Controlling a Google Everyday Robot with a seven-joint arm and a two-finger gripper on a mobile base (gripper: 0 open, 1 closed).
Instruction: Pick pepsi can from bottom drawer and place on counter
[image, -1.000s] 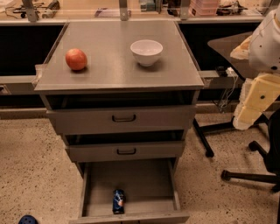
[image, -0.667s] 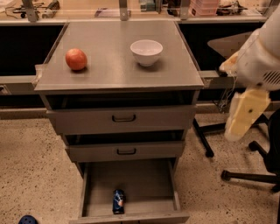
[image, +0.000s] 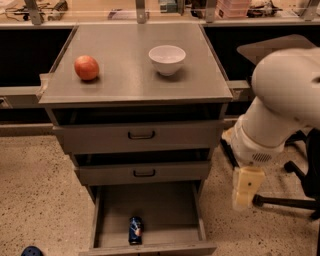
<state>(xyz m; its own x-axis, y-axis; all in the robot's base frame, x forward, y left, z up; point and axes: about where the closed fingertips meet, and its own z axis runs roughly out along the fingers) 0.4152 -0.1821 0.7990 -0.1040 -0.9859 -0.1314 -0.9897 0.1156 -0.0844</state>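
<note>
Approach step: my gripper (image: 246, 192) beside bottom drawer (image: 165, 210), well apart from pepsi can (image: 135, 230); fully open, nothing held. Next: swing over drawer, descend onto can.

The bulky white arm (image: 287, 90) enters from the right of the bottom drawer (image: 165, 207). Its thick upper link bends down and toward the drawer into a round wrist (image: 252, 145). The cream gripper (image: 246, 192) hangs below the wrist and points downward, just right of the drawer's open side and apart from it.
</note>
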